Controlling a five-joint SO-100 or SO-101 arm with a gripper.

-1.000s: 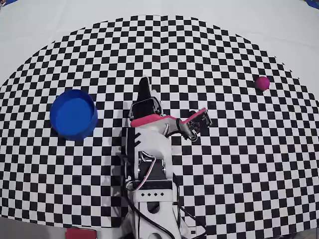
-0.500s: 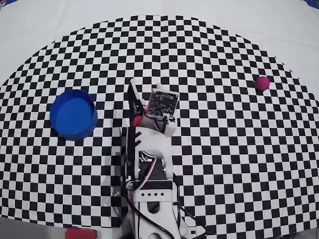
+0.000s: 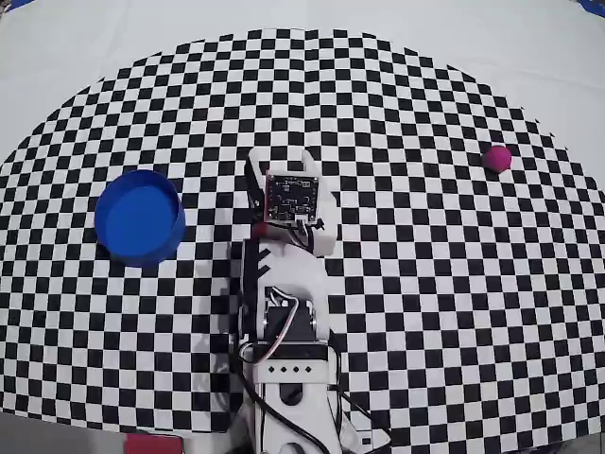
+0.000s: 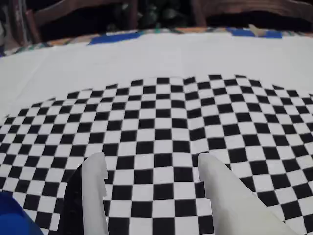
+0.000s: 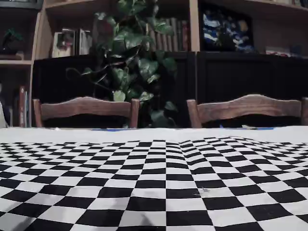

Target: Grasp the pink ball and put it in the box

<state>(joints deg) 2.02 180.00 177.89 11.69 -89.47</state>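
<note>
The pink ball point(image 3: 497, 157) lies on the checkered cloth at the far right of the overhead view, well away from the arm. The box point(image 3: 140, 216), a round blue container, stands at the left, empty. My gripper point(image 3: 284, 157) sits between them near the middle, pointing toward the cloth's far edge. In the wrist view the gripper point(image 4: 152, 164) is open, with only checker squares between its two white fingers point(image 4: 95, 171). A blue sliver of the box point(image 4: 10, 220) shows at the bottom left corner there. The ball is out of the wrist and fixed views.
The arm's base point(image 3: 284, 378) stands at the cloth's near edge in the overhead view. White tablecloth point(image 3: 95, 47) surrounds the checkered cloth point(image 3: 425, 284). The fixed view shows two wooden chairs point(image 5: 86, 108) and a plant point(image 5: 137, 57) beyond the table's far edge.
The wrist has rolled upright over the last second, bringing the camera board on top, and the gripper has kept facing the cloth's far edge. Ball and box have not moved.
</note>
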